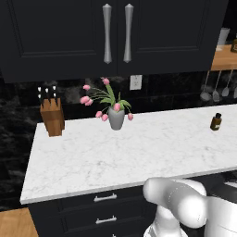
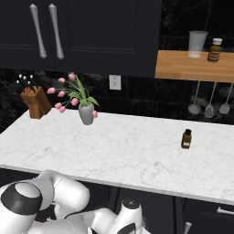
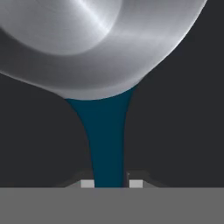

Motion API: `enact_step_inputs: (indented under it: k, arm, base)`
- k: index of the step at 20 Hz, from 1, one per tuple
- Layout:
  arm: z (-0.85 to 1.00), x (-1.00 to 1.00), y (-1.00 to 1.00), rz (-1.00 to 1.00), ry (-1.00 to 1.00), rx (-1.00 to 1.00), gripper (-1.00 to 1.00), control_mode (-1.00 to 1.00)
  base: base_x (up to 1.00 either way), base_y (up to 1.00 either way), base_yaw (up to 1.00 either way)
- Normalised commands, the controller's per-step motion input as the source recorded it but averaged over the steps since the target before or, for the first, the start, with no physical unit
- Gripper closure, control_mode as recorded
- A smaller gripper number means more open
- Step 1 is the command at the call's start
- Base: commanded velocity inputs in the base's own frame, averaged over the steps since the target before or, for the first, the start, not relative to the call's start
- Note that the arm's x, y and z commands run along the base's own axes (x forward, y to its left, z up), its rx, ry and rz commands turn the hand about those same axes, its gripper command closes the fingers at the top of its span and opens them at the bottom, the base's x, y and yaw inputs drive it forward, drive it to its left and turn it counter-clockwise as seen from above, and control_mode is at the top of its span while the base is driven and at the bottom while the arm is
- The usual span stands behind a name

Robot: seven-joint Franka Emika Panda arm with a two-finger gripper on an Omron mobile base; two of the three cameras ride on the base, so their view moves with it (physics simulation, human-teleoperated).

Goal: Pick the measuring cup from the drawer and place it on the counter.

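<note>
With end effector (image 3: 109, 183) clenched on brushed-steel, blue-handled measuring cup (image 3: 105, 131), yet to reach white marble table (image 1: 139, 152).

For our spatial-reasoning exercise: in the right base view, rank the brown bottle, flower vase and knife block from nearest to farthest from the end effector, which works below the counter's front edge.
1. Brown bottle: middle of the counter, right.
2. Flower vase: back, left.
3. Knife block: far left, by the wall.
The end effector grips the measuring cup by its handle.
</note>
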Motion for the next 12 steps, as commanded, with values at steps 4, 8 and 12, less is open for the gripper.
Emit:
enact_step_inputs:
  k: [4, 8, 12]
  arm:
    - [0.31, -0.41, 0.00, -0.02, -0.02, 0.00, 1.00, -1.00]
    - [0.98, -0.10, 0.06, -0.13, -0.05, -0.01, 1.00, -1.00]
    - [1.00, -0.57, 0.01, -0.21, -0.05, 0.00, 1.00, -1.00]
  base:
    - [0.00, 0.00, 0.00]
    - [0.00, 0.00, 0.00]
    - [0.00, 0.00, 0.00]
